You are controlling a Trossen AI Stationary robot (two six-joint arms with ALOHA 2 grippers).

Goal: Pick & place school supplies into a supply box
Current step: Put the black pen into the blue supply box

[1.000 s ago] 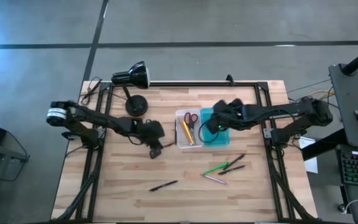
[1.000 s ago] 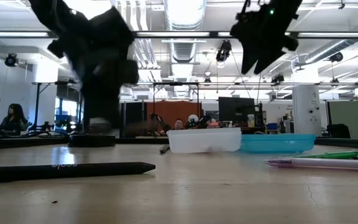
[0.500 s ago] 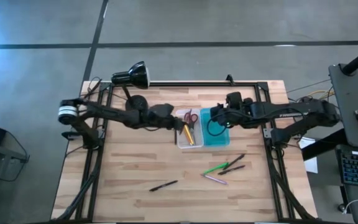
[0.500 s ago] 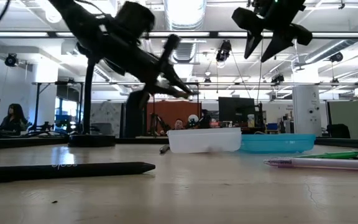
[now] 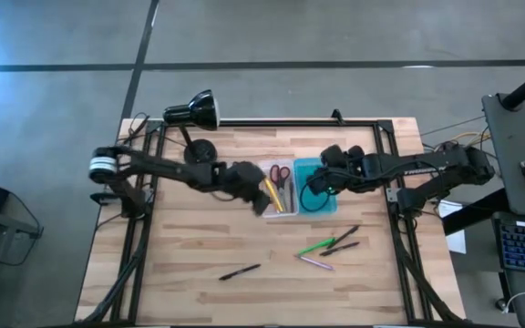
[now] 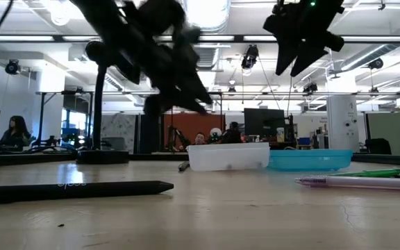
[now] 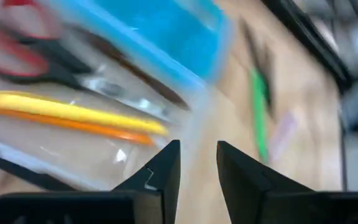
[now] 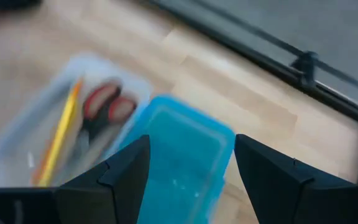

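The supply box lies open on the table, its clear half (image 5: 276,202) beside its teal half (image 5: 328,202). Red-handled scissors (image 5: 281,173), a yellow pencil (image 7: 73,109) and an orange one (image 7: 73,124) lie in the clear half. My left gripper (image 5: 255,187) hovers at the clear half's left edge, fingers (image 7: 166,163) slightly apart with nothing between them. My right gripper (image 5: 322,178) hangs open above the teal half (image 8: 179,149), which holds nothing. On the near table lie a green pen (image 5: 317,246), dark pens (image 5: 344,239), a pink pen (image 5: 315,263) and a black pen (image 5: 240,271).
A black desk lamp (image 5: 194,109) stands at the far left, its base (image 5: 199,151) behind the left arm. A black metal frame (image 5: 290,122) runs along the table's edges. A short dark pen (image 6: 182,167) lies just left of the clear half. People sit in the room beyond.
My left gripper has swung from the table near and left of the box, up and toward the far edge, then right to the clear half's left edge. My right gripper has stayed above the teal half, shifting only a little. The box and the loose pens have not moved.
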